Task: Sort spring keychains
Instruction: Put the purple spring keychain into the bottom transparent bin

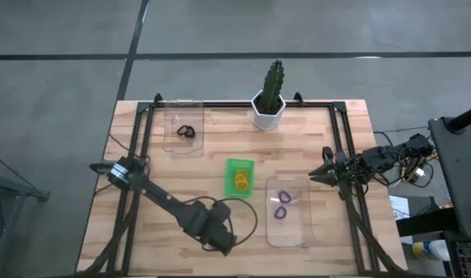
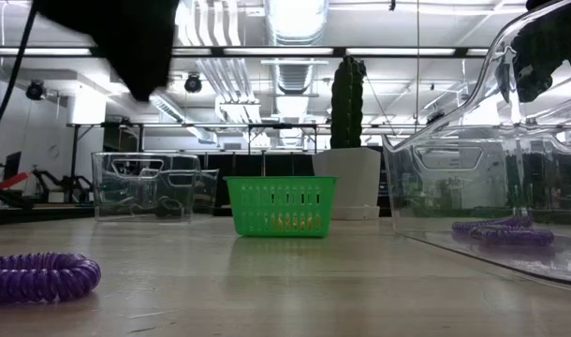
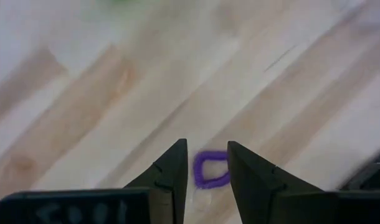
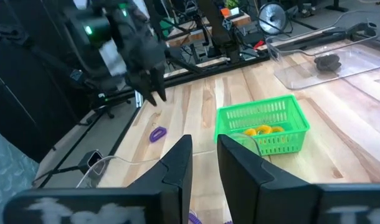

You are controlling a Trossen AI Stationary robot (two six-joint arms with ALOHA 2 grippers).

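Left fingers [image 3: 205,180] parted, empty, poised above purple spring keychain [image 3: 211,170], right fingers [image 4: 204,163] slightly apart

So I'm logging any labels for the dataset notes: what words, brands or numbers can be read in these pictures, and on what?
No text can be read in any view.
Left gripper: pale marks on its body in the left wrist view, too blurred to read.
Right gripper: pale marks on its body in the right wrist view, too blurred to read.
Green tray, clear trays, plant pot: no lettering shows.
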